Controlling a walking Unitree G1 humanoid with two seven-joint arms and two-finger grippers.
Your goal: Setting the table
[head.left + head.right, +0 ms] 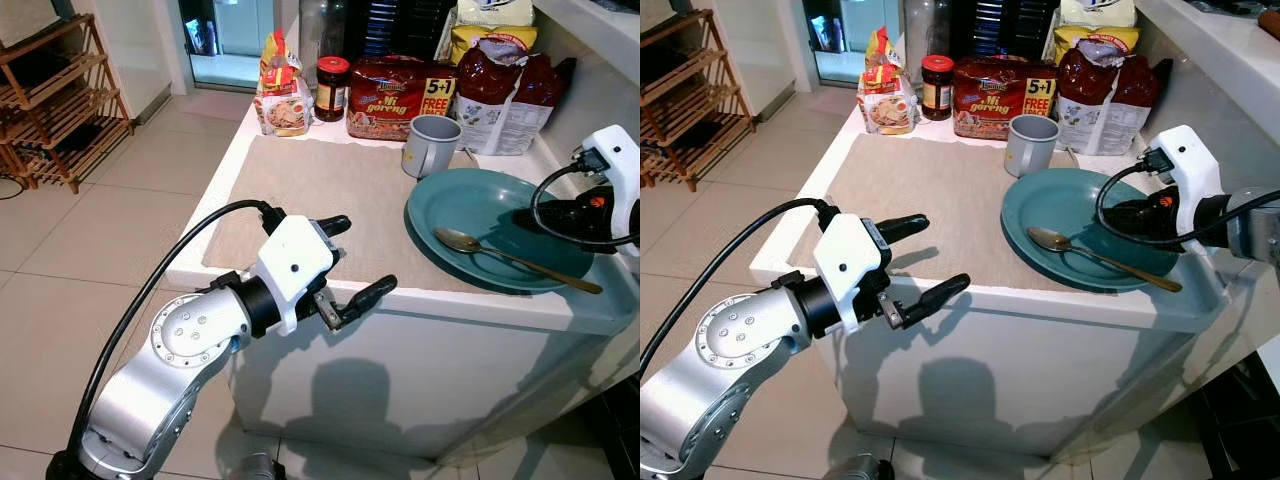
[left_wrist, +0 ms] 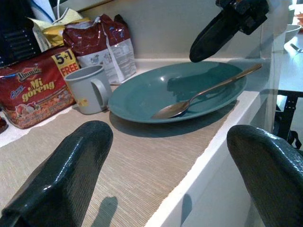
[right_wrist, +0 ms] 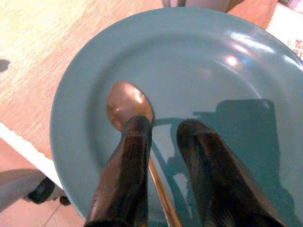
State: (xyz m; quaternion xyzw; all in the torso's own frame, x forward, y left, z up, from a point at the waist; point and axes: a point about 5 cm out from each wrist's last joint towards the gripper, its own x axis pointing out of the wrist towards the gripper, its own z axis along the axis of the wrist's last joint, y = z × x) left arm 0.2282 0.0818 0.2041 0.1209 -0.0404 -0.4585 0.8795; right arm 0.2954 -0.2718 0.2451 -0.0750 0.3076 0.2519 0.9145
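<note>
A teal plate (image 1: 478,212) rests on a beige placemat (image 1: 320,190) at the right end of a white counter. In the plate lies a gold spoon (image 1: 500,256), its handle reaching over the near right rim. A grey mug (image 1: 430,146) stands just behind the plate. My right gripper (image 3: 163,126) hovers above the plate's right side, over the spoon's handle; its fingers are a small gap apart with nothing held. In front of the counter's edge, left of the plate, my left gripper (image 1: 362,256) is wide open and empty.
Along the counter's back stand a red noodle pack (image 1: 400,95), a dark jar (image 1: 332,88), a snack bag (image 1: 282,98) and red-and-white bags (image 1: 505,100). A wooden rack (image 1: 60,100) stands on the tiled floor at far left. A wall closes the counter's right side.
</note>
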